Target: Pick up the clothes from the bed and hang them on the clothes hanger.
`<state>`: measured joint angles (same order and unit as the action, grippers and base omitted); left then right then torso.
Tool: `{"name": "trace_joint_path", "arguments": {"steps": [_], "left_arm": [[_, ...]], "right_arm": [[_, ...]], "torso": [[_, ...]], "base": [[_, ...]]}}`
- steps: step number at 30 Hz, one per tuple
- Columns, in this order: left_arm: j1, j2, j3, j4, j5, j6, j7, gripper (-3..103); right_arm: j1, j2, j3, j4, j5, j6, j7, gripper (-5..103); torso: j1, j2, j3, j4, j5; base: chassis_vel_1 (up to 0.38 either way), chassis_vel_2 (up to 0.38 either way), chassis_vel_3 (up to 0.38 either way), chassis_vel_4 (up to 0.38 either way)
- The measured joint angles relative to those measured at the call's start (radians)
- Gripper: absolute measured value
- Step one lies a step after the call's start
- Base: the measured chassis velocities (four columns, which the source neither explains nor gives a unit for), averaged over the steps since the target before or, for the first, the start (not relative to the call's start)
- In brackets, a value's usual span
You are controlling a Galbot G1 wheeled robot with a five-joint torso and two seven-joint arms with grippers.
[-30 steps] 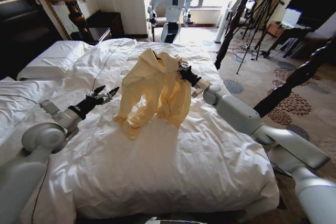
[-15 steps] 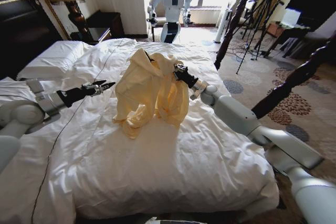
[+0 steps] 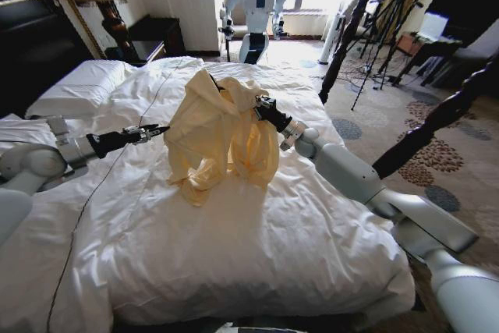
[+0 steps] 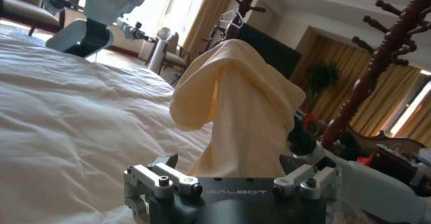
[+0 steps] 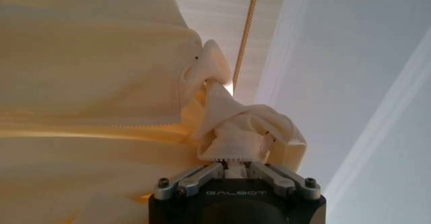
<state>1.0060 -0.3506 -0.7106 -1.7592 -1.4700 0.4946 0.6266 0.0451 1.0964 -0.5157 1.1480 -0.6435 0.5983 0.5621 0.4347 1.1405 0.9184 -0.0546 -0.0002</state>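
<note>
Shirt: the pale yellow clothes [image 3: 222,134] were lifted up over the middle of the bed, bunched at the top and hanging down in soft folds, with the lowest bit of a sleeve pooled on the duvet on the near-left side.

Grip point: pretty clear in the right wrist view, a wad of the yellow fabric [image 5: 235,133] was pinched right between the fingers, so the right gripper [image 3: 261,107] was clamped onto the shirt, up at its far-right top edge.

Right arm: reached in from the near right, across the right side of the bed, forearm angled up to the shirt.

Left gripper: the left gripper [image 3: 153,129] hung just left of the shirt, close to it but not touching, pointing right at the fabric. It wasn't holding anything. The fingers were spread.

Left wrist view: the shirt [image 4: 235,113] stood like a tall draped column right ahead of that gripper.

Bed: white quilted duvet [image 3: 257,239], rumpled, with a pillow [image 3: 78,87] at the far left.

Background: another white robot [image 3: 253,5] stood beyond the far edge of the bed by the bright window, and a dark wooden coat stand [image 3: 355,17] was off to the far right.
</note>
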Motion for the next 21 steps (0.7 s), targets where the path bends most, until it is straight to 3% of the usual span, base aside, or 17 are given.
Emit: {"name": "trace_joint_path", "arguments": {"steps": [11, 13, 17, 21], "left_arm": [[0.007, 0.005, -0.001, -0.002, 0.005, -0.005, 0.046, 94], [0.007, 0.004, 0.000, -0.002, 0.005, -0.011, 0.046, 89], [-0.005, -0.006, 0.018, -0.005, 0.005, -0.018, 0.036, 67], [-0.016, -0.015, 0.030, -0.005, 0.005, -0.024, 0.030, 56]], "right_arm": [[-0.008, 0.015, -0.006, 0.009, -0.004, -0.013, 0.001, 0], [-0.008, 0.019, -0.006, 0.008, -0.004, -0.015, 0.003, 0], [-0.005, 0.028, -0.008, 0.002, -0.005, -0.017, 0.007, 0], [-0.001, 0.026, -0.011, 0.004, -0.004, -0.019, 0.009, 0]], "torso": [[0.000, 0.000, 0.000, 0.0002, -0.0004], [0.000, 0.000, 0.000, 0.0003, -0.0003], [0.000, 0.000, 0.000, 0.0002, -0.0002], [0.000, 0.000, 0.000, 0.0002, -0.0003]], "base": [[0.000, 0.000, 0.000, 0.000], [0.000, 0.000, 0.000, 0.000], [0.000, 0.000, 0.000, 0.000], [0.000, 0.000, 0.000, 0.000]]}}
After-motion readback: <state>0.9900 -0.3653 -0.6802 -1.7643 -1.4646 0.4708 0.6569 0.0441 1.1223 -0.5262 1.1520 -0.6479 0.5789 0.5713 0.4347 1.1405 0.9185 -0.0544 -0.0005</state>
